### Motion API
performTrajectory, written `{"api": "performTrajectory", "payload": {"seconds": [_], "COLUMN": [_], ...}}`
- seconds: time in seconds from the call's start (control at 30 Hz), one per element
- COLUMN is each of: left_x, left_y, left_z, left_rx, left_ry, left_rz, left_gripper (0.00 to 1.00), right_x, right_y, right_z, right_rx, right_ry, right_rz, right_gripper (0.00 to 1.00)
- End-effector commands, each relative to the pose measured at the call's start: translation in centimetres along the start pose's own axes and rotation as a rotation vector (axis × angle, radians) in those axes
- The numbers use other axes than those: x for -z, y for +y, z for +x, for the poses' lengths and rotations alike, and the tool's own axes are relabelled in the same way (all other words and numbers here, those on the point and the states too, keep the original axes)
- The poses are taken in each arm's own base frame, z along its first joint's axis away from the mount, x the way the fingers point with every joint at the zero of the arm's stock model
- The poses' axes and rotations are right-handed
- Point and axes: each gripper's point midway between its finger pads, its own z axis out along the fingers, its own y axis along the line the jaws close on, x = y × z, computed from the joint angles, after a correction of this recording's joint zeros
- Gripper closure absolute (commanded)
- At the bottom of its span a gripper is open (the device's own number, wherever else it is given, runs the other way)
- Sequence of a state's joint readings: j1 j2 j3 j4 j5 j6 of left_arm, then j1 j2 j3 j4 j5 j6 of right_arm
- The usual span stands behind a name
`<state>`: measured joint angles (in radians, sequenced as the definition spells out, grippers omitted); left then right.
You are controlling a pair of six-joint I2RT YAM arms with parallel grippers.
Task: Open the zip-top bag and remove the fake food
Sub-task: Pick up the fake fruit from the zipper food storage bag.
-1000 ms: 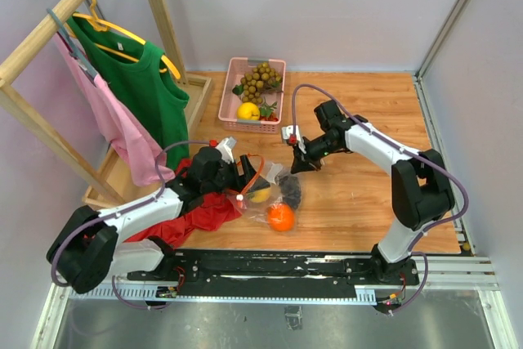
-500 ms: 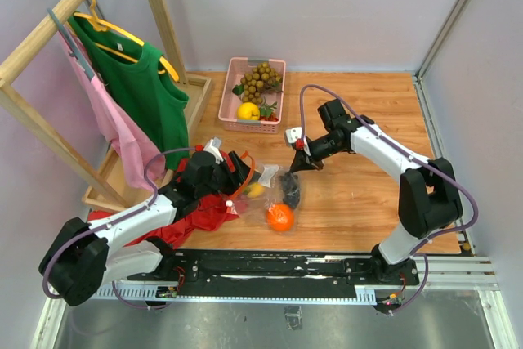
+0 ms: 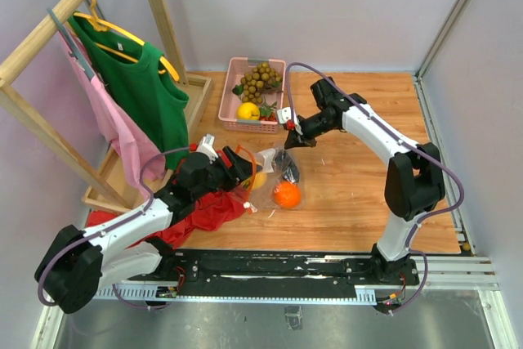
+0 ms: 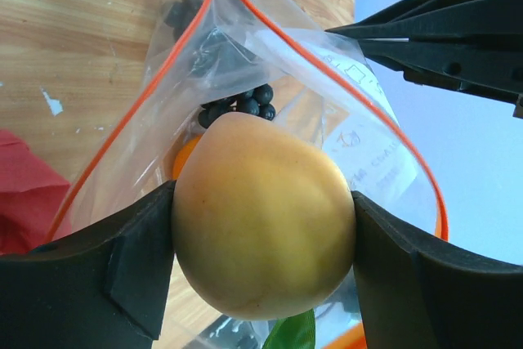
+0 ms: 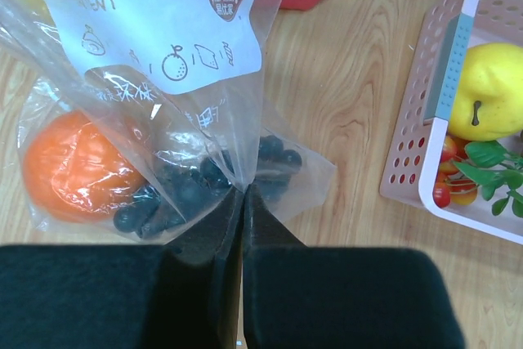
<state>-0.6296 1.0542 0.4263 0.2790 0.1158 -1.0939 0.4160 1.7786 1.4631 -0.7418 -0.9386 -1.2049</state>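
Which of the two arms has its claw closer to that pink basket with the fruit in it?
Right. The right gripper pinches the zip-top bag just off the near right corner of the pink basket; the left gripper, holding a yellow fruit, sits farther back toward the robot.

Wooden table (image 3: 351,202) bearing basket (image 3: 230,97), cloth (image 3: 208,210), zip-top bag (image 3: 274,176)

Red cloth (image 3: 214,207), pink basket (image 3: 249,127), hanging green shirt (image 3: 151,96)

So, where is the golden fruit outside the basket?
Centre of the left wrist view: the left hand grips the golden fruit at the mouth of the bag, dark grapes behind it.
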Motion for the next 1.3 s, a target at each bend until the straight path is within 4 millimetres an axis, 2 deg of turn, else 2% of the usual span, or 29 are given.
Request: {"api": "performTrajectory", "payload": {"seconds": [0.0, 0.07, 0.17, 0.37, 0.5, 0.67, 0.73, 0.87, 0.97, 1.07, 1.27], "left_x": [0.9, 1.3, 2.2, 3.3, 4.0, 5.3, 5.9, 6.4, 5.8, 4.7, 1.5], "left_y": [0.5, 1.5, 1.9, 0.9, -0.1, -0.1, -0.7, -3.3, -5.4, -7.3, -10.3], "left_z": [-1.4, -1.5, -1.9, -2.5, -3.4, -5.4, -6.2, -8.2, -9.5, -10.8, -12.6], "left_rx": [0.025, 0.016, -0.007, 0.033, 0.054, -0.027, -0.069, -0.148, -0.2, -0.251, -0.319], "left_ry": [-0.081, -0.089, -0.102, -0.136, -0.18, -0.242, -0.261, -0.296, -0.304, -0.313, -0.319], "left_rz": [-0.026, -0.084, -0.13, -0.111, -0.08, -0.175, -0.202, -0.191, -0.18, -0.174, -0.149], "left_gripper": [0.69, 0.7, 0.7, 0.7, 0.72, 0.73, 0.73, 0.73, 0.73, 0.74, 0.74], "right_x": [0.6, 0.4, 0.1, -0.5, -0.6, -0.8, -0.8, -0.5, 0.2, 1.4, 3.8], "right_y": [-0.9, -1.1, -0.9, 0.8, 1.5, 2.4, 2.9, 3.3, 3.8, 4.2, 5.0], "right_z": [0.8, 1.1, 1.3, 0.6, 1.0, 1.5, 1.6, 1.2, 0.0, -1.3, -2.8], "right_rx": [-0.025, -0.038, -0.07, -0.069, -0.083, -0.109, -0.116, -0.129, -0.144, -0.139, -0.211], "right_ry": [0.038, 0.046, 0.037, 0.005, 0.011, 0.013, 0.008, -0.005, -0.059, -0.102, -0.173], "right_rz": [0.01, 0.011, 0.004, -0.012, -0.007, -0.016, -0.022, -0.013, -0.008, 0.012, 0.037], "right_gripper": [0.99, 0.99, 0.99, 0.99, 0.99, 0.97, 0.92, 0.65, 0.41, 0.27, 0.21]}}
